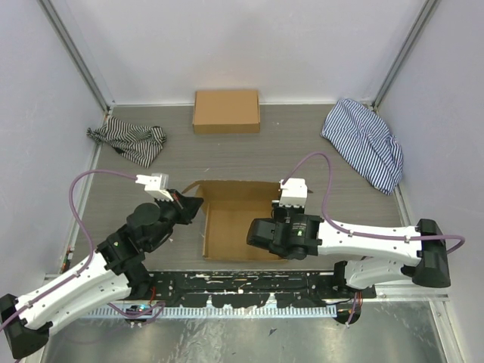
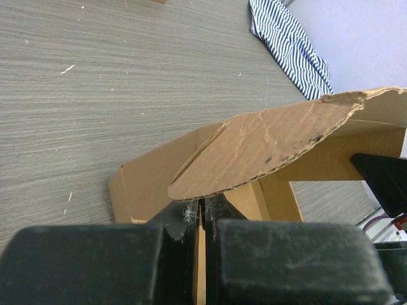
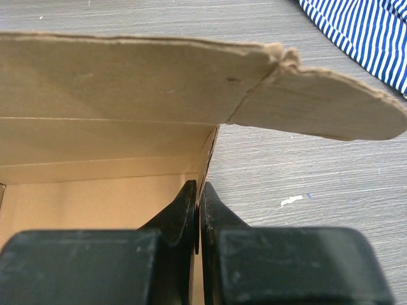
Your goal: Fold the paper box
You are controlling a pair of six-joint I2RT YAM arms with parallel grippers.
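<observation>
Bright, even light; soft shadows (near foregrounds blurred).

Grey wood-grain tabletop [image 1: 318, 155], matte, a few white specks on it. Plain white back wall [image 1: 242, 45], with white side walls on the left [image 1: 38, 113] and right [image 1: 450, 91]. Silver metal posts slant up from the far left [image 1: 76, 53] and far right [image 1: 404, 53] corners. Light is even and soft, shadows faint. A small closed cardboard box [image 1: 226, 111] sits mid far edge, against the back wall. Crumpled black-and-white striped cloth [image 1: 128, 141] far left. Heaped blue-and-white striped cloth [image 1: 365, 141] far right, near the side wall. At the near edge, a scuffed black rail [image 1: 249, 281], then a bare metal sheet [image 1: 265, 340].
</observation>
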